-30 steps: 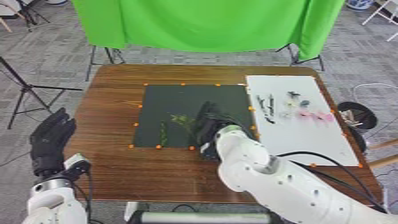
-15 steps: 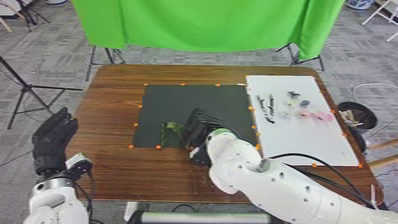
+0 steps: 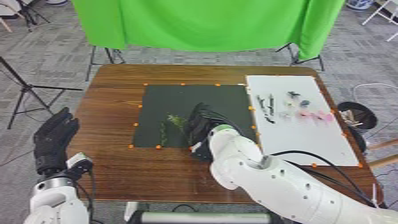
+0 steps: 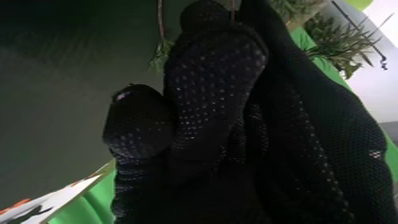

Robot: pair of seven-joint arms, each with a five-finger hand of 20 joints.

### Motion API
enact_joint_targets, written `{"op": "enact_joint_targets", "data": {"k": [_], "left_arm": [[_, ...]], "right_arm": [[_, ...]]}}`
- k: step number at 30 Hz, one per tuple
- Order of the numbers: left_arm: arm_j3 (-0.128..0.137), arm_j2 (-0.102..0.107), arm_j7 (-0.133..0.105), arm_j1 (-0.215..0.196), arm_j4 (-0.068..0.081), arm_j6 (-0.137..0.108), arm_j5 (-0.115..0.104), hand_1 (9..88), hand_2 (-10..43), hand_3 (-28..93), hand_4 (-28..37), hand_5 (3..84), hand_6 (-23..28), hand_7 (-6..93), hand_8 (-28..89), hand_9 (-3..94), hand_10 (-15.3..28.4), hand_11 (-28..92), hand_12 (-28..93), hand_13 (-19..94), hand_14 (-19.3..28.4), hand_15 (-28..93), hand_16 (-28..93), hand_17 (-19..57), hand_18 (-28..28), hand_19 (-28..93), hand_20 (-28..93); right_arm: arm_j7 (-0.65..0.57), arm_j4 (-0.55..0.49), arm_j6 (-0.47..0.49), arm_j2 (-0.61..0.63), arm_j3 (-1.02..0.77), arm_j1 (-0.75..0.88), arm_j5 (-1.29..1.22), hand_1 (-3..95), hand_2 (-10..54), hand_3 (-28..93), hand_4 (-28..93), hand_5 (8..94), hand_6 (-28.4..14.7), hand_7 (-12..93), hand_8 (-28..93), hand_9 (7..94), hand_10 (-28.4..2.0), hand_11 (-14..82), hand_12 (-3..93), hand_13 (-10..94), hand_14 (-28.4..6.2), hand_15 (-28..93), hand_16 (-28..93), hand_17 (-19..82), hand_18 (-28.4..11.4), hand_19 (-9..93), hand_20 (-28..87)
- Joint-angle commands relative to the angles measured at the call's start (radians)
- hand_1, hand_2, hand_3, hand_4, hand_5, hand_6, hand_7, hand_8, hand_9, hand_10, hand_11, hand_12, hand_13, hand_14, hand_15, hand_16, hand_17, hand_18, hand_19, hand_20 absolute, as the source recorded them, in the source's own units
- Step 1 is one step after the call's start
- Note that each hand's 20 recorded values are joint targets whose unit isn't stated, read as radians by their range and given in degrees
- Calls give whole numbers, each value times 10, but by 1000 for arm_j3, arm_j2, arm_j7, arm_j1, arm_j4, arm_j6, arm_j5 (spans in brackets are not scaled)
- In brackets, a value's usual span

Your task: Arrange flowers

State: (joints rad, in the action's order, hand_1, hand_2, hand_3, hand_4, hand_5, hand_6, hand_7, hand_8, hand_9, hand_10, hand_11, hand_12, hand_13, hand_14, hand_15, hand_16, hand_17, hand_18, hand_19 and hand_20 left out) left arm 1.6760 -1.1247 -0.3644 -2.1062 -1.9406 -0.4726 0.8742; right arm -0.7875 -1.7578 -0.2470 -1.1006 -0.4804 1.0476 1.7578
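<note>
While the right hand [image 3: 210, 125] hangs above the dark mat [image 3: 160, 97] on the worktop [image 3: 115, 165], its fingers are bunched and curled, pinching a leafy sprig [image 3: 176, 120] whose foliage sticks out on the hand's left side. A thin green stem [image 3: 163, 134] lies on the mat farther left of this hand, and the pink flowers [image 3: 320, 116] rest well apart to its right, on the white board [image 3: 306, 142]. The left hand [image 3: 55, 135], to the left of the sprig and stem, is relaxed, fingers straight and close together, near the worktop's left edge.
</note>
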Motion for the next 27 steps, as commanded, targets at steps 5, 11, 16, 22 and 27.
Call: {"op": "enact_joint_targets", "data": {"k": [5, 11, 16, 22, 27], "left_arm": [[3, -3, 10, -5, -2, 7, 1, 385, -15, 707, -181, 444, 38, 179, -92, 368, 123, 224, 87, 362, 136, 189, -30, 218, 115, 93, 272], [-2, -1, 8, -8, -6, 3, 3, 385, -16, 707, -180, 443, 38, 179, -93, 369, 123, 224, 88, 362, 138, 191, -29, 216, 116, 97, 270], [-1, -1, 14, -5, -4, 5, 6, 385, -16, 706, -180, 443, 38, 179, -93, 369, 122, 224, 88, 362, 137, 191, -29, 214, 116, 99, 268], [16, -5, 19, -3, 5, 23, 9, 385, -18, 707, -179, 443, 37, 178, -92, 369, 123, 224, 88, 362, 137, 191, -30, 213, 116, 100, 266], [24, -7, 25, -2, 7, 32, 9, 386, -19, 706, -178, 442, 36, 180, -92, 369, 123, 224, 88, 362, 138, 191, -30, 213, 116, 100, 264]], "right_arm": [[3, -8, 19, 13, -12, 0, 14, 551, -95, 587, -89, 792, -63, 207, 111, 937, -117, 201, 171, 937, -29, 479, 130, 766, -41, 830, 136], [8, -11, 31, 16, -16, 3, 4, 536, -95, 583, -78, 781, -59, 199, 105, 936, -118, 188, 184, 937, -32, 474, 134, 764, -39, 832, 126], [9, -12, 39, 18, -22, 5, 5, 513, -95, 578, -65, 772, -59, 187, 93, 932, -125, 194, 176, 937, -34, 466, 137, 763, -37, 834, 115], [5, -13, 42, 19, -30, 6, 3, 478, -95, 601, -68, 757, -57, 171, 76, 929, -129, 200, 166, 937, -34, 461, 140, 762, -37, 840, 100], [13, -17, 44, 21, -30, 10, -2, 465, -95, 612, -71, 758, -59, 170, 69, 930, -131, 201, 164, 937, -35, 463, 141, 762, -37, 845, 88]]}}
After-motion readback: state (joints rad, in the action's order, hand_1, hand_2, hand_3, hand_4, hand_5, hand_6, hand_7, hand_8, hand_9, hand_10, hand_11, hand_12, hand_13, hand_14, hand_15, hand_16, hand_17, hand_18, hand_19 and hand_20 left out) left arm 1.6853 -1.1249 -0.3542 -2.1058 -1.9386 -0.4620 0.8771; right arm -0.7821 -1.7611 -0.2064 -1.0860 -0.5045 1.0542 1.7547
